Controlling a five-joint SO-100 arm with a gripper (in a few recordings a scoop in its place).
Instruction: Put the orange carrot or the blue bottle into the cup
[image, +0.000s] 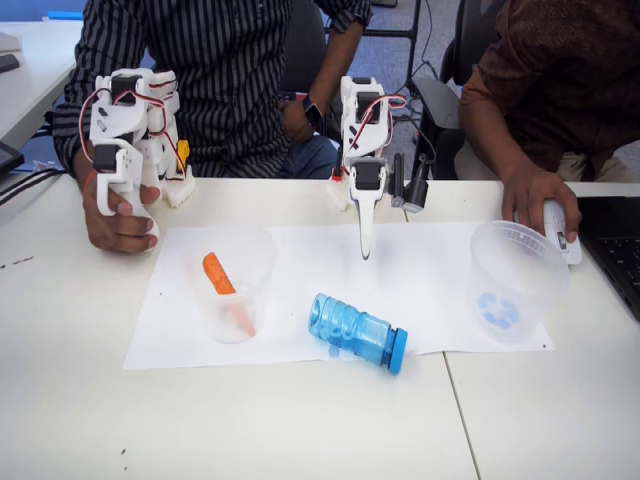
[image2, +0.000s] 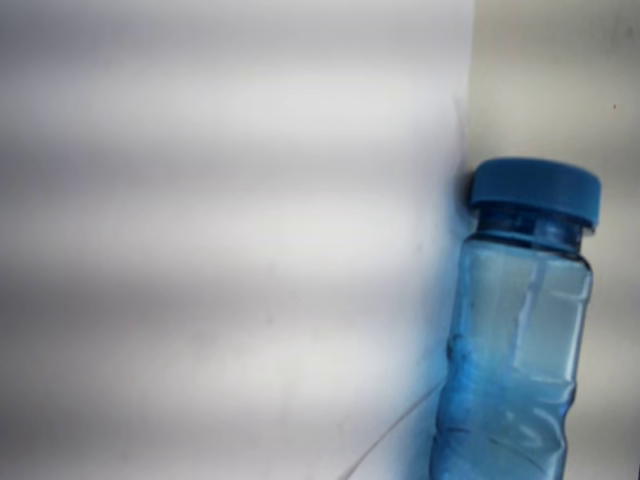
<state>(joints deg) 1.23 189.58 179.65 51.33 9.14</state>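
1. In the fixed view the white robot arm (image: 362, 130) stands at the far edge of the counter (image: 300, 420), folded forward so that its hand (image: 366, 245) points straight down.
2. The hand's tip hangs over the white paper sheet (image: 420, 290), near its far edge and roughly in the middle of the sheet's width.
3. The fingers (image: 366, 215) look pressed together into one narrow white point with no gap visible between them, and nothing is held in them.
4. The blue bottle (image: 357, 332) lies on its side at the near edge of the sheet, nearer the camera than the hand and apart from it, with its cap towards the lower right of the picture.
5. In the wrist view the blue bottle (image2: 520, 330) sits at the right side of the frame, cap uppermost, along the edge of the sheet.
6. The orange carrot (image: 218, 274) leans tilted inside a clear cup (image: 230, 285) standing on the left part of the sheet; this one shows no blue mark.
7. The cup (image: 512, 280) with the blue mark on its base stands at the right end of the sheet, tipped towards the camera, well apart from the bottle.
8. A person's hand (image: 540, 200) rests just behind that cup, beside a white mouse (image: 560, 232).
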